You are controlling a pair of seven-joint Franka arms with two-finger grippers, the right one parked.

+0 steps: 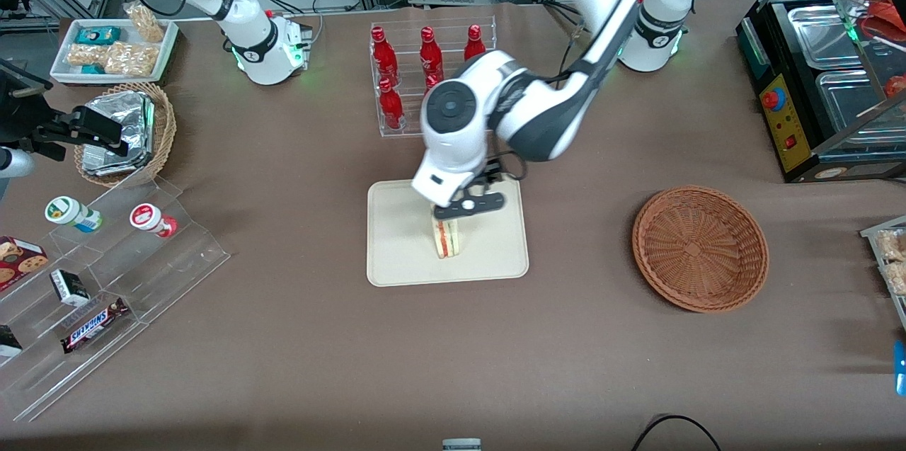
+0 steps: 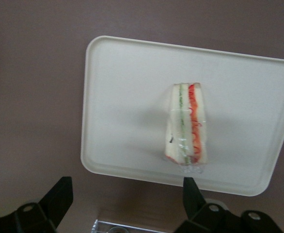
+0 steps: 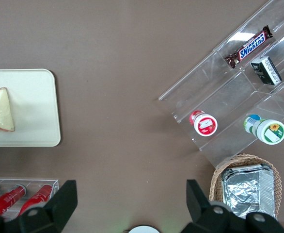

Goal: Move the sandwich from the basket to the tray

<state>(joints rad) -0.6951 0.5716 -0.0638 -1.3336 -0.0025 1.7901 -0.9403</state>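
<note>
The sandwich (image 1: 446,238), a triangular wedge in clear wrap with red and green filling, rests on the cream-beige tray (image 1: 396,246) near its middle. My left gripper (image 1: 468,206) is open and empty, well above the table, over the part of the tray farther from the front camera. In the left wrist view the sandwich (image 2: 186,124) lies on the tray (image 2: 122,97), and the gripper (image 2: 125,194) has its black fingertips (image 2: 60,193) wide apart, with nothing between them. The reddish-brown basket (image 1: 699,247) stands empty toward the working arm's end of the table.
A clear rack of red bottles (image 1: 425,72) stands just past the tray, farther from the front camera. Toward the parked arm's end are a tan basket with foil packets (image 1: 127,132), a white snack tray (image 1: 113,47) and a stepped acrylic display (image 1: 92,281). A food warmer (image 1: 828,83) stands near the basket.
</note>
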